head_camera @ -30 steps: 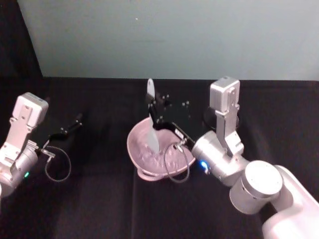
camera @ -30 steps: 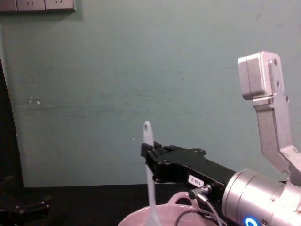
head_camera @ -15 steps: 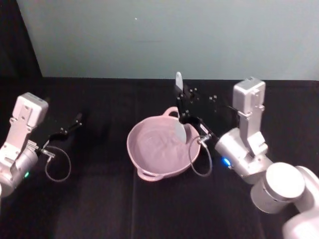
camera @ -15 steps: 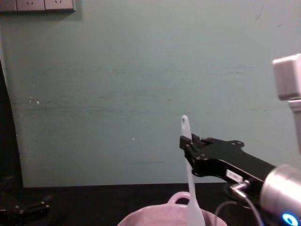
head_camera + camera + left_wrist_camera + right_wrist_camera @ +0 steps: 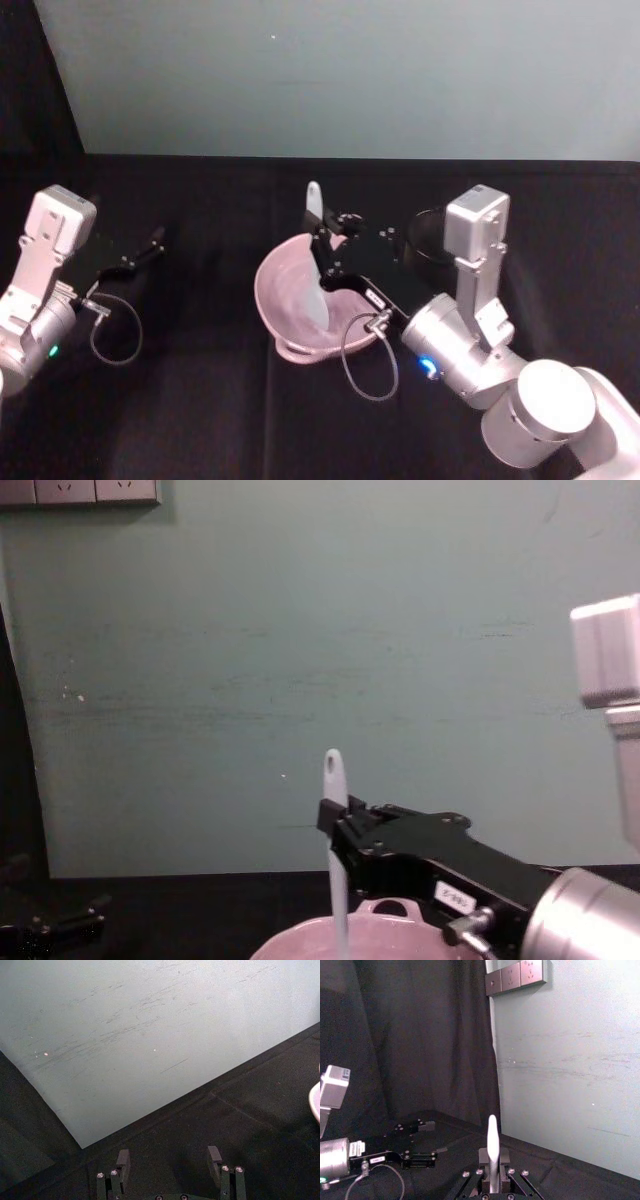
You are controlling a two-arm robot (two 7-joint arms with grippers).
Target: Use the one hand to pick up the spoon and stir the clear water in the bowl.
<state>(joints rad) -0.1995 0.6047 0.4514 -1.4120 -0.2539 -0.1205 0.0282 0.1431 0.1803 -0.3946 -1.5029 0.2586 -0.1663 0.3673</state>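
Note:
The pale pink bowl [image 5: 278, 295] sits mid-table, its rim [image 5: 300, 942] and loop handle [image 5: 386, 908] low in the chest view. The white spoon [image 5: 316, 290] stands nearly upright, head down inside the bowl, handle tip up [image 5: 333, 770]. My right gripper [image 5: 323, 243] is shut on the spoon's handle from the right [image 5: 336, 825]; the handle [image 5: 493, 1142] rises between its jaws in the right wrist view. The clear water is too faint to make out. My left gripper [image 5: 150, 245] is parked at the far left, open [image 5: 169, 1157].
A black mesh cup [image 5: 425, 232] stands behind my right arm, right of the bowl. A grey cable loop [image 5: 368, 360] hangs from the right wrist in front of the bowl. A pale green wall [image 5: 300, 630] closes off the table's far edge.
The right gripper swept the spoon from the bowl's left side to its far right, then back to the left side. The left arm has not moved.

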